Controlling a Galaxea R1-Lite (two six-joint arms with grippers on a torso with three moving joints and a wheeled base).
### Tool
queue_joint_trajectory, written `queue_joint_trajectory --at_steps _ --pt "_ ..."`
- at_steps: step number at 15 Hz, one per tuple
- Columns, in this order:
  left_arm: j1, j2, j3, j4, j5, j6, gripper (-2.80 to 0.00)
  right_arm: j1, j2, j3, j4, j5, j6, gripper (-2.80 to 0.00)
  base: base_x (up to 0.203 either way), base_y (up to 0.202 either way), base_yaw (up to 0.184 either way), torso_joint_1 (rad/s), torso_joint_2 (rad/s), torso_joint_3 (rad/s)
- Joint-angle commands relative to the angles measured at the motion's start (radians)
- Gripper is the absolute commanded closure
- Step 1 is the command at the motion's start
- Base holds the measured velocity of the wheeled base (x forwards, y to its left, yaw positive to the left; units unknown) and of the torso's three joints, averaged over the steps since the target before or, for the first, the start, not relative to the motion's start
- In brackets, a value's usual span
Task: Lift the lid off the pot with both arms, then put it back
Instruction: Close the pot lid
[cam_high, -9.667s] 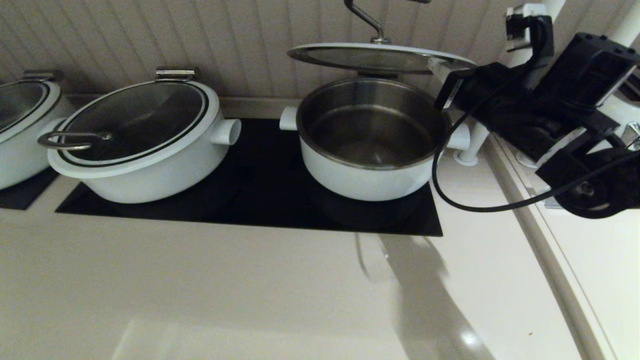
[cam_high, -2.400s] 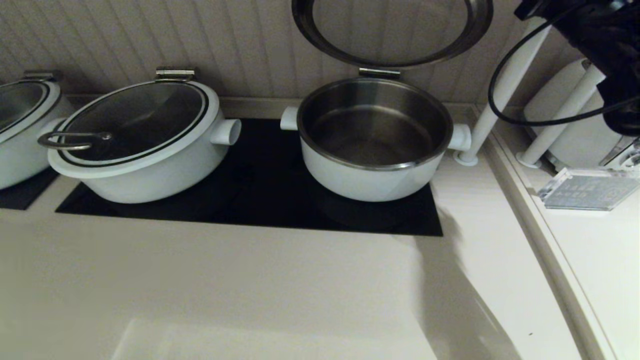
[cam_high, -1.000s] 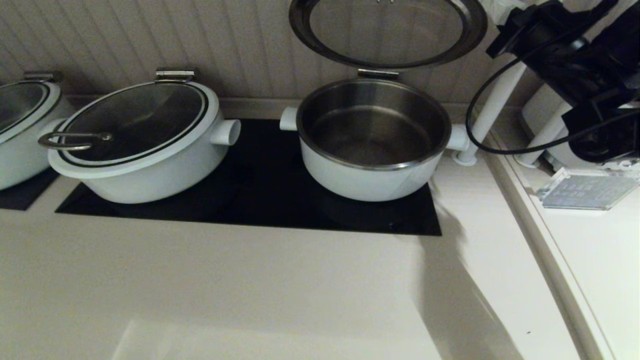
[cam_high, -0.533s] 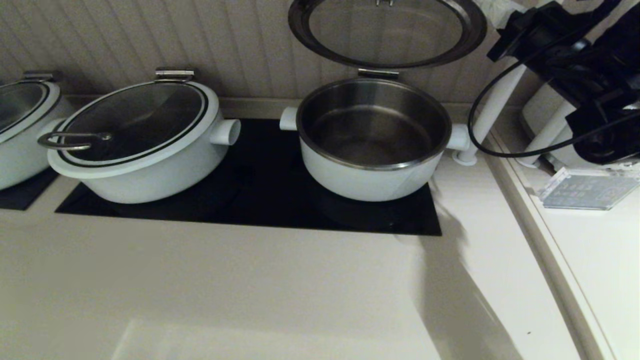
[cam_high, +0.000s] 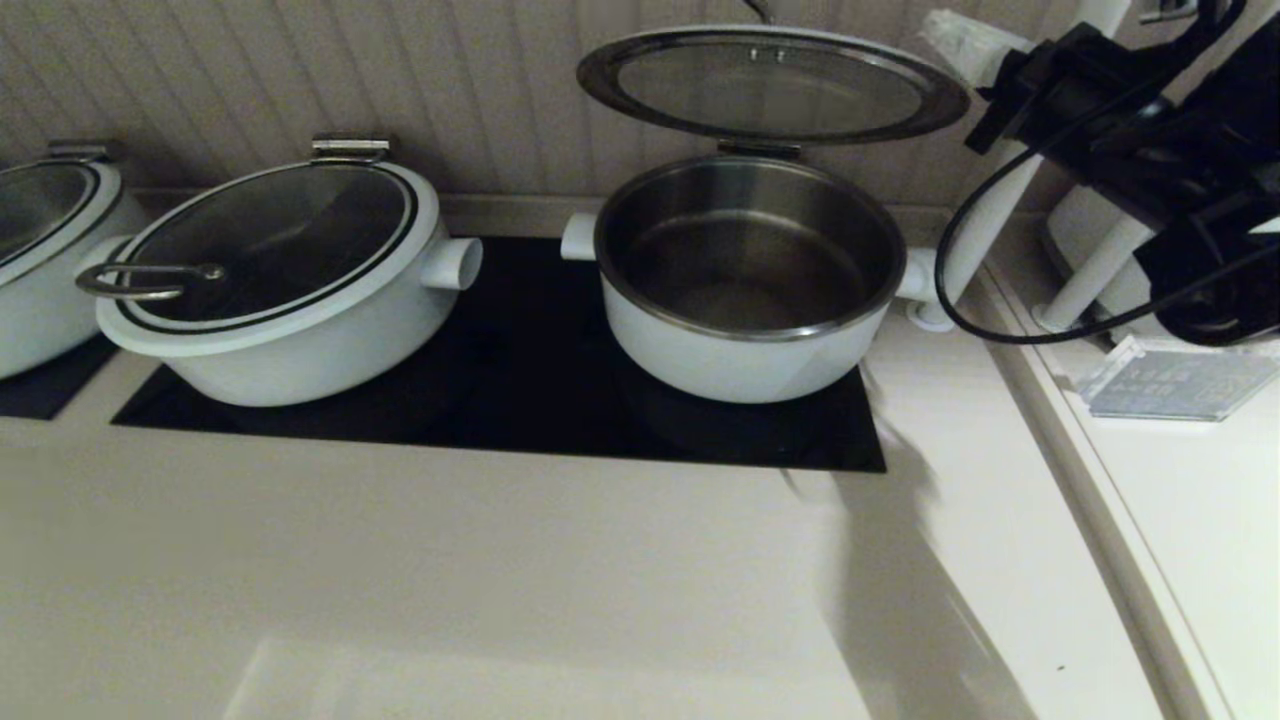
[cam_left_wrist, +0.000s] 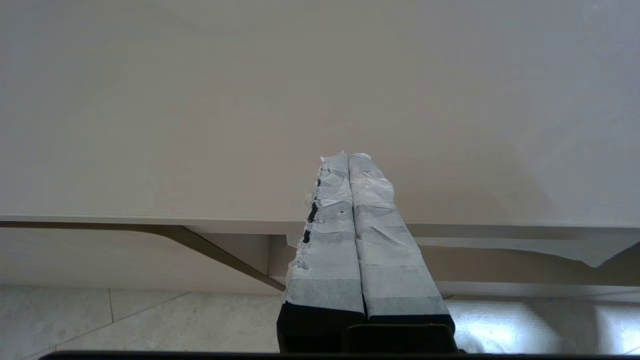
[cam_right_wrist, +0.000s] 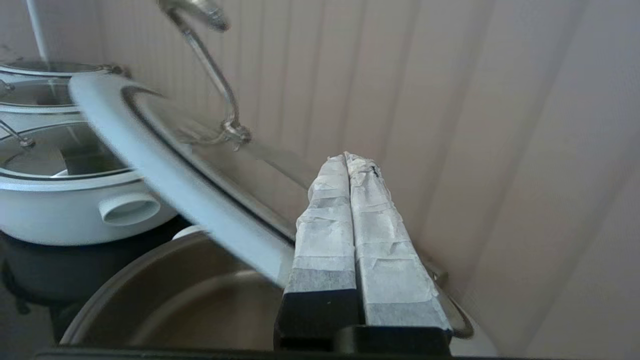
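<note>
- The right gripper (cam_right_wrist: 352, 160) had its taped fingers pressed together with nothing between them; in the right wrist view they lay against the upper face of the lid (cam_right_wrist: 180, 175), near its rim.
- The left gripper (cam_left_wrist: 347, 159) also had its fingers closed flat on each other and held nothing. It pointed at a plain pale surface, and no pot showed in its view, so it appeared parked well away from the pot.
- In the head view the right arm (cam_high: 1110, 110) reached in from the right of the pot (cam_high: 745, 285), its black cable (cam_high: 975, 290) looping down past the pot's right side handle.
- The lid (cam_high: 770, 85) hung partly open above the pot, hinged at the steel bracket (cam_high: 757, 149) on the pot's back rim, its steel underside facing down and forward.
- The pot stood open and empty on the black cooktop (cam_high: 520, 390), with a wider lidded pot (cam_high: 275, 275) to its left.
- Judged from this, the step in hand was closing: the lid had to swing down about the hinge onto the pot's rim.
- To do it well, the closed fingers should ride the lid's top face and follow the hinge arc downward slowly, not push straight down.
- Contact should stay near the rim, clear of the bar handle (cam_right_wrist: 210, 75), so the fingers neither snag nor slip off.
- The likely risk was the lid dropping freely and striking the rim; pace should ease off just above the pot.
</note>
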Motion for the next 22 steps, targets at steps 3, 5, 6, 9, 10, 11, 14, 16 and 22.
queue_joint_trajectory --at_steps 3,5,6,9,10,11,14,16,22 --pt "0.000 0.000 -0.001 0.002 0.000 0.000 0.00 0.030 -0.031 0.070 -0.011 0.002 -0.002 0.00 0.000 0.000 0.000 0.000 0.00 0.000" --pt "0.000 0.000 -0.001 0.002 0.000 0.000 0.00 0.040 -0.031 0.101 -0.038 0.002 -0.003 0.00 0.000 0.000 0.000 0.000 0.00 0.000" --pt "-0.001 0.000 -0.001 0.002 0.000 0.000 0.00 0.044 -0.032 0.118 -0.048 0.002 -0.003 0.00 0.000 0.000 0.000 0.000 0.00 0.000" --pt "0.000 0.000 0.000 0.002 0.000 -0.001 0.00 0.062 -0.048 0.166 -0.056 0.003 -0.004 0.00 0.000 0.000 0.000 0.000 0.00 0.000" --pt "0.001 0.000 -0.001 0.002 0.000 0.000 0.00 0.063 -0.049 0.181 -0.067 0.003 -0.004 0.00 0.000 0.000 0.000 0.000 0.00 0.000" --pt "-0.001 0.000 -0.001 0.002 0.000 0.000 0.00 0.066 -0.049 0.199 -0.079 0.003 -0.004 0.00 0.000 0.000 0.000 0.000 0.00 0.000" --pt "0.001 0.000 0.000 0.002 0.000 -0.001 0.00 0.071 -0.050 0.254 -0.119 0.002 -0.004 0.00 0.000 0.000 0.000 0.000 0.00 0.000" --pt "0.001 0.000 0.000 0.002 0.000 0.000 0.00 0.073 -0.051 0.295 -0.139 0.002 -0.004 0.00 0.000 0.000 0.000 0.000 0.00 0.000" --pt "0.000 0.000 0.000 0.002 0.000 0.000 0.00 0.082 -0.050 0.422 -0.231 0.001 -0.004 0.00 0.000 0.000 0.000 0.000 0.00 0.000"
